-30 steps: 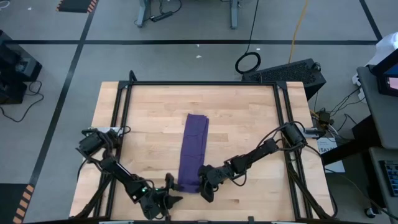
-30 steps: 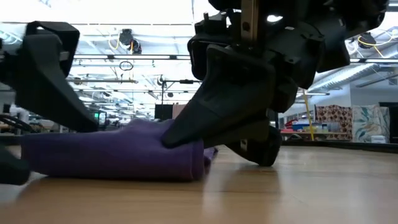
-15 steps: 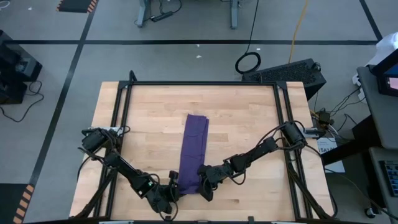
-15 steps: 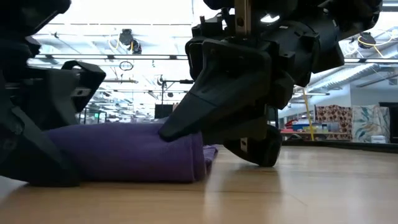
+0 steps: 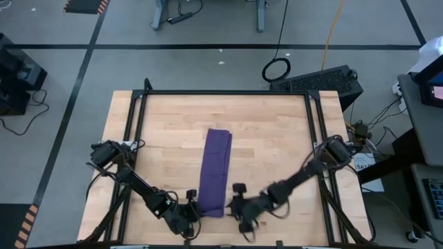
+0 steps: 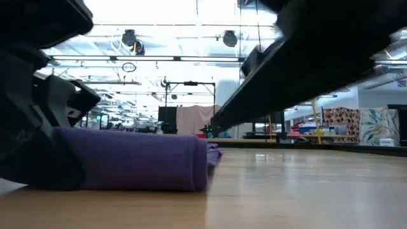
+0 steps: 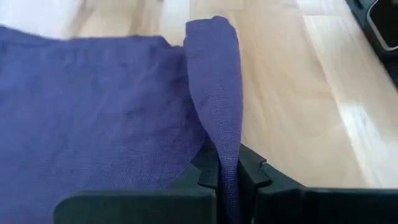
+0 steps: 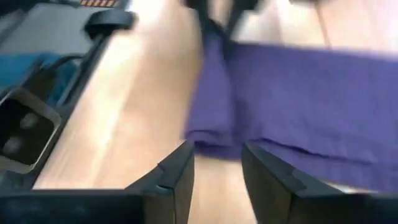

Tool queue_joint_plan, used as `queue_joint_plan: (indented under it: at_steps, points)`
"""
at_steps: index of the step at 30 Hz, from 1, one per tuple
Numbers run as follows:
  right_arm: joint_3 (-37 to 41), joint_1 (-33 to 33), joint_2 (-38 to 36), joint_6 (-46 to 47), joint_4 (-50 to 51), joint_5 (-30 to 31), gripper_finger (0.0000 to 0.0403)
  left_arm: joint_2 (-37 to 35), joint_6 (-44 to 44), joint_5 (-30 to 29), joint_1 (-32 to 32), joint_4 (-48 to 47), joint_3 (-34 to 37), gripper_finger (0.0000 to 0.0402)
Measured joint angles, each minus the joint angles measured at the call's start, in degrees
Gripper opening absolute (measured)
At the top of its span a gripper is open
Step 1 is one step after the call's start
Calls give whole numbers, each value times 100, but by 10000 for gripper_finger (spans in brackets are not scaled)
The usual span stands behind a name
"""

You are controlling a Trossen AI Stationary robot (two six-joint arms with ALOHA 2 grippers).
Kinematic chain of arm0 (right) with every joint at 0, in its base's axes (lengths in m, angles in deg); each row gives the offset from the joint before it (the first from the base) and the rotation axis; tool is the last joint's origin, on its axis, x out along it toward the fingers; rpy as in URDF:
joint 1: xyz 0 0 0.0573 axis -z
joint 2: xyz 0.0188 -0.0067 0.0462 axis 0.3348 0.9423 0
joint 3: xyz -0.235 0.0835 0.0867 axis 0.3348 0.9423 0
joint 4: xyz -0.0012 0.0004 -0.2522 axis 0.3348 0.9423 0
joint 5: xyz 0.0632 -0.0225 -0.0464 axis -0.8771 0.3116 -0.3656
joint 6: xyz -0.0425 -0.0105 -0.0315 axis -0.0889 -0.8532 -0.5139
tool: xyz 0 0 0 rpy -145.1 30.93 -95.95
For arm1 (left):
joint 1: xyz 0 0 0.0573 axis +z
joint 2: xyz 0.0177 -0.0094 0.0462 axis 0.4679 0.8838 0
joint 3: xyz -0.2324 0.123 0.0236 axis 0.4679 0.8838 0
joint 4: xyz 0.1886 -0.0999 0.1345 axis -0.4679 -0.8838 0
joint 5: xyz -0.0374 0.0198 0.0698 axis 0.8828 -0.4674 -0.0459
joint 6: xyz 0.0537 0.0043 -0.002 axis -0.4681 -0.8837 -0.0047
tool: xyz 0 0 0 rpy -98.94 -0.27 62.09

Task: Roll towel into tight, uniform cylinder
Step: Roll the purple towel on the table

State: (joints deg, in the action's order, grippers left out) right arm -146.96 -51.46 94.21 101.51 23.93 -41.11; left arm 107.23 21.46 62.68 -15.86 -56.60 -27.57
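Your towel (image 5: pixel 215 171), lying folded in a strip from centre to 6 o'clock on the desk (image 5: pixel 277 138), is light and limp: left tool (image 7: pixel 227 177) clamps its near corner, right tool (image 8: pixel 217 168) stands apart, empty.

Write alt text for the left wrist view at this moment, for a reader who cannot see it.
The left gripper is shut on a raised fold at the edge of the purple towel, the pinched cloth standing up between its two dark fingers. The rest of the towel lies spread on the light wooden table beside it.
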Motion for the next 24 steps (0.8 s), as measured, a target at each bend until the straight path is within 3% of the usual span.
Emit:
queue_joint_plan:
  at_steps: [5,8,12,17,24]
  points:
    - [-11,-568,342,-661,-1139,1490,168,-150,418,851,232,8,4,14]
    - [-11,-662,636,-890,-1541,1737,208,-159,733,1333,425,47,3,14]
    - [-13,-694,982,-1235,-2224,1601,244,-164,1193,1744,629,69,-2,13]
    - [-20,-700,1217,-1230,-2376,1565,236,-164,1487,1810,692,60,-4,13]
    - [-24,-633,1290,-981,-2292,1479,179,-164,1916,1797,754,88,-2,13]
